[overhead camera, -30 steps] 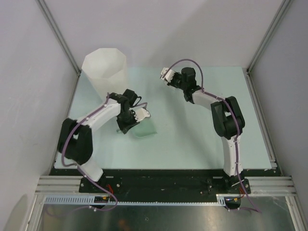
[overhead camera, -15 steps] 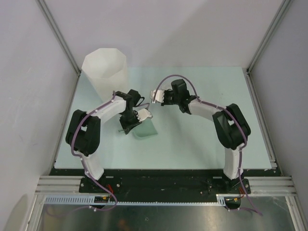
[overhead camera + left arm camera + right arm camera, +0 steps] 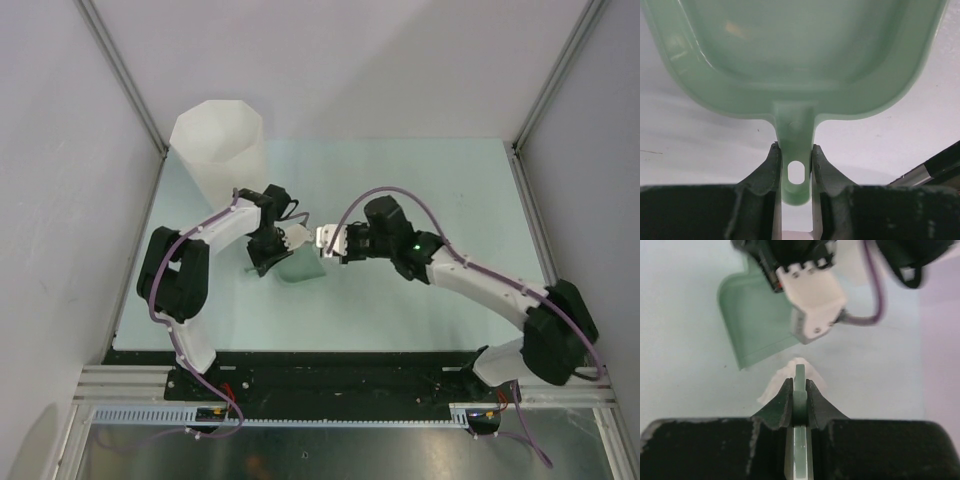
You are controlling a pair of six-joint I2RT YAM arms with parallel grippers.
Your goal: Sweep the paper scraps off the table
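My left gripper [image 3: 266, 263] [image 3: 796, 150] is shut on the handle of a pale green dustpan [image 3: 302, 266] [image 3: 795, 60], which lies on the mint-green table [image 3: 450, 200] left of centre. The pan's inside looks bare in the left wrist view. My right gripper [image 3: 342, 243] [image 3: 799, 385] is shut on the thin green handle of a small brush [image 3: 799, 371]. Its white bristles [image 3: 327, 239] [image 3: 774, 385] sit just right of the dustpan's mouth [image 3: 757, 325]. No paper scraps show in any view.
A tall white faceted bin [image 3: 216, 146] stands at the table's far left corner, just behind my left arm. Grey walls and metal rails edge the table on three sides. The left wrist's white camera block [image 3: 815, 305] hangs close ahead of my right gripper.
My right arm has swung from the far middle of the table toward the near left, bringing the brush up beside the dustpan. The left arm has shifted slightly and the dustpan has stayed put.
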